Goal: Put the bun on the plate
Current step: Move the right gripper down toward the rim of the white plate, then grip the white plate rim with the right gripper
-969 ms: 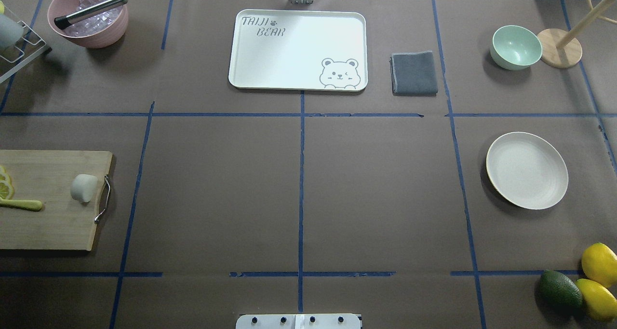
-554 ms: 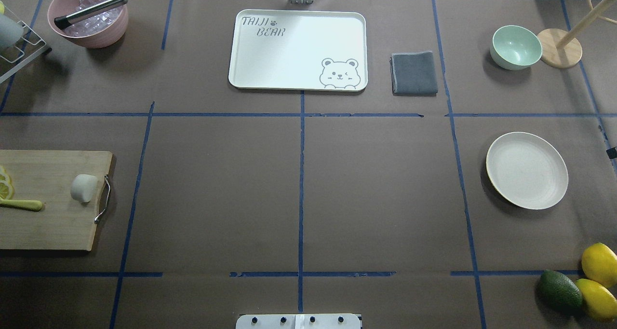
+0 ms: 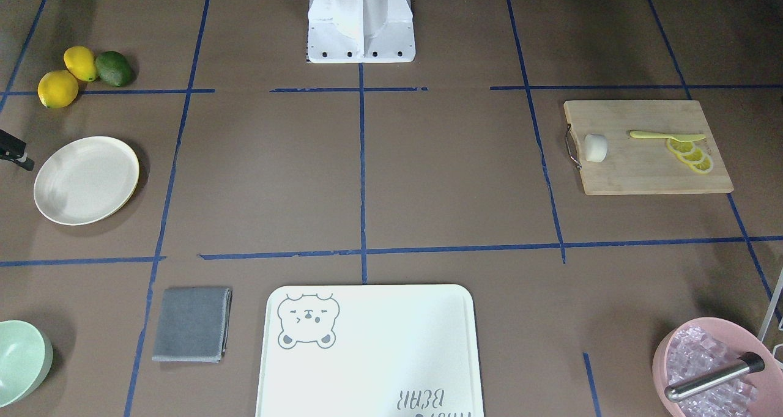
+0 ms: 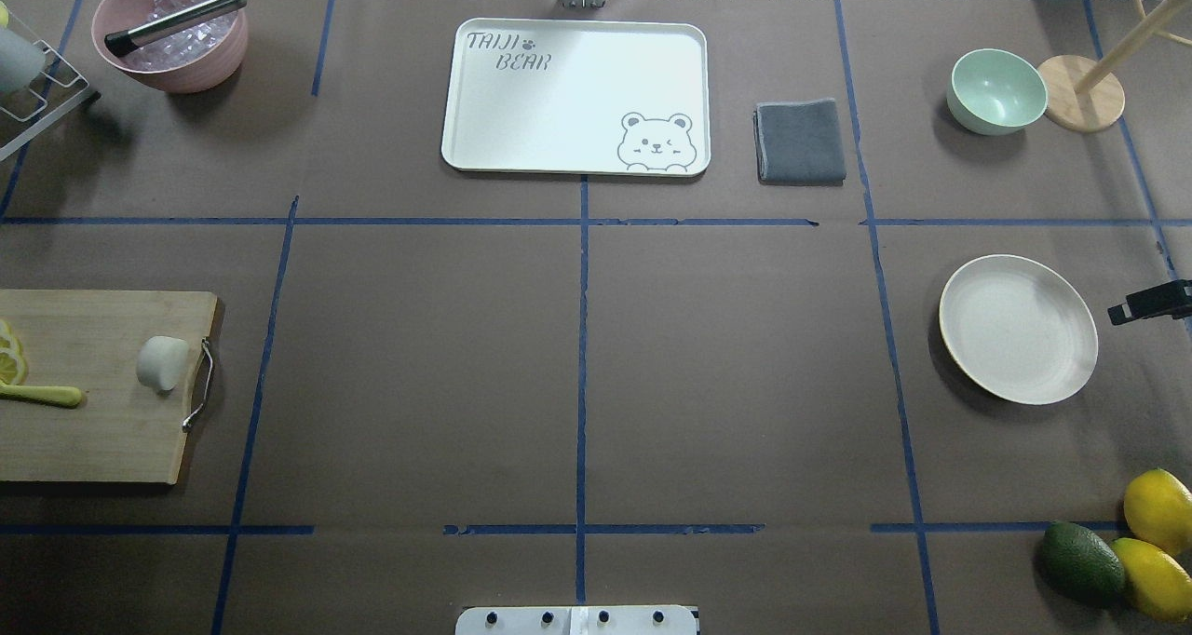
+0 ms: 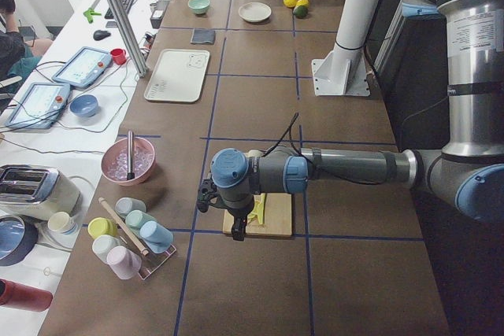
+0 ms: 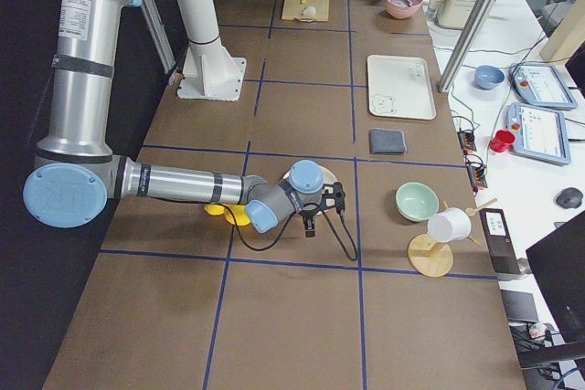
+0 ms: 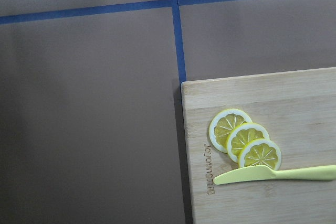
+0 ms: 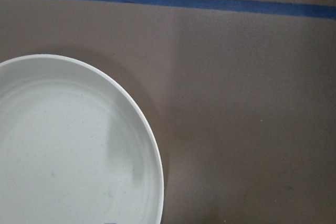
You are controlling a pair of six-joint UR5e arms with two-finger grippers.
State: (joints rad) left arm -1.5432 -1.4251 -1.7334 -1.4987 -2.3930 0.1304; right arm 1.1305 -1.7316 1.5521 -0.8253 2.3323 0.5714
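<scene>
The bun (image 4: pixel 162 363) (image 3: pixel 595 147), white and stubby, lies on the wooden cutting board (image 4: pixel 93 430) near its metal handle. The cream plate (image 4: pixel 1017 329) (image 3: pixel 85 180) (image 8: pixel 68 145) lies bare on the table's right side. A black part of my right gripper (image 4: pixel 1150 302) (image 6: pixel 315 212) pokes in beside the plate's right rim; I cannot tell whether it is open or shut. My left gripper (image 5: pixel 209 197) hovers over the board's outer end, and its state cannot be told either. The left wrist view shows lemon slices (image 7: pixel 244 139), not the bun.
A bear-print tray (image 4: pixel 575 97), grey cloth (image 4: pixel 800 141), mint bowl (image 4: pixel 996 90) and wooden stand (image 4: pixel 1080 92) line the far side. A pink bowl (image 4: pixel 170 28) of ice sits far left. Two lemons and an avocado (image 4: pixel 1080 560) lie near right. A yellow knife (image 7: pixel 273 174) lies on the board.
A black part of the right gripper has come in from the overhead view's right edge and moved left toward the plate. The bun and plate have not moved.
</scene>
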